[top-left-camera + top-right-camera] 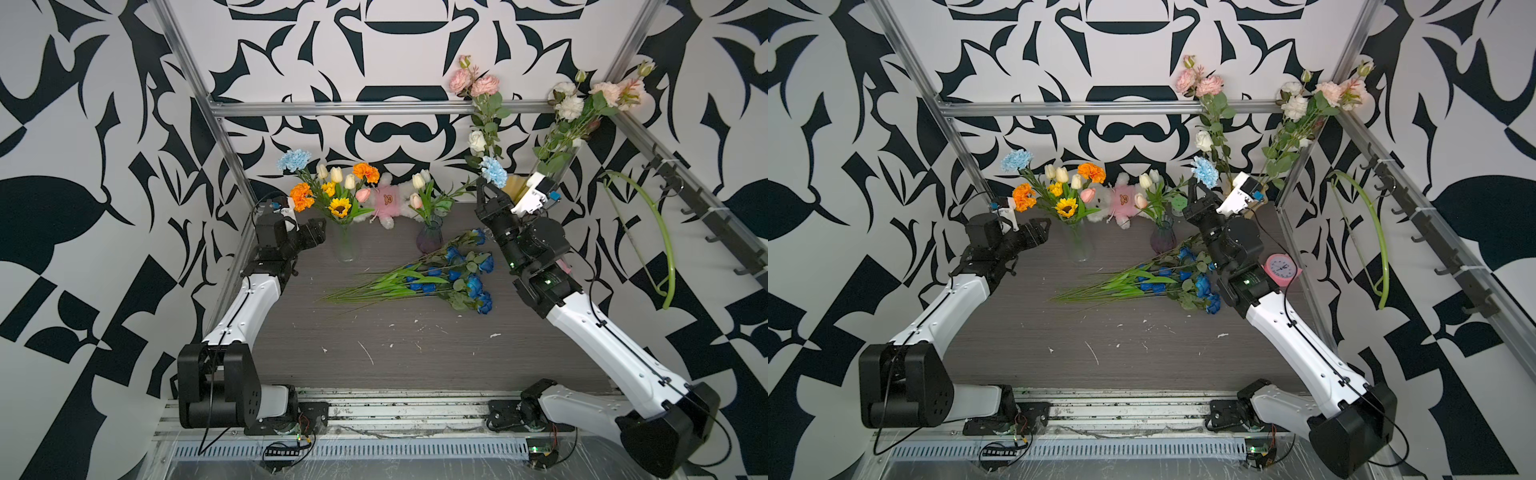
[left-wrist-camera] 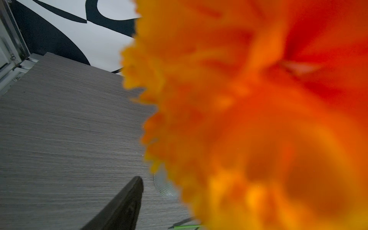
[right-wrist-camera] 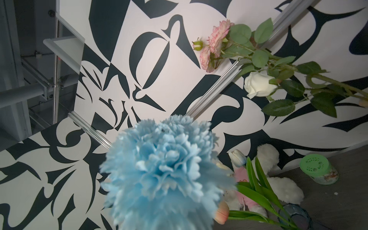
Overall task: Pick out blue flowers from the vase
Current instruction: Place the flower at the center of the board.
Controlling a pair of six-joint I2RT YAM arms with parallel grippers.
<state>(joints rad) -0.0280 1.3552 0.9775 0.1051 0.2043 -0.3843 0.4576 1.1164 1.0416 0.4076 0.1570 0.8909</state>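
Right gripper (image 1: 483,187) clamped shut on carnation (image 1: 493,171) stem, raised at 1 o'clock. Left gripper (image 1: 320,233) wide open, empty, beside vase (image 1: 345,247) at 11 o'clock, where I see second carnation (image 1: 294,160). Light, floppy head, wiry stem: I'd pinch low on stem

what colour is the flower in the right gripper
Pale blue flower, clearest in the right wrist view.

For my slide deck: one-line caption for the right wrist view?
Foreground: pale-blue carnation; behind it, pink roses and a white rose against the patterned wall.
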